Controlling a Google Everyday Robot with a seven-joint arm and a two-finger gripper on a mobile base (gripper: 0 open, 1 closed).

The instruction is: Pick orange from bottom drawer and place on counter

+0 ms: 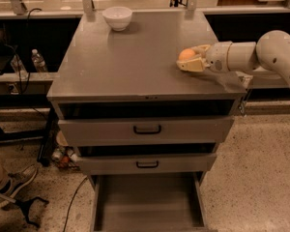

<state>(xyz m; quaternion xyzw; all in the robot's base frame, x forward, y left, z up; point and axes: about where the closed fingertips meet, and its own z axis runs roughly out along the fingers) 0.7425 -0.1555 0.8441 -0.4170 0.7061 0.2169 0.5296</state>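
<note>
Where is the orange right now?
In the camera view, the orange is in the robot's opening hand on the right side of the counter, far from the white bowl at the back.

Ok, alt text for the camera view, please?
The gripper, reaching in from the right, is letting go of the orange low over the counter. A white bowl sits at the back; the bottom drawer stands open.

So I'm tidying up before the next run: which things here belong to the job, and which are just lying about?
Job: orange, being let go by the gripper at the right of the counter; open bottom drawer.
Lying about: white bowl, water bottle, shoe.
</note>
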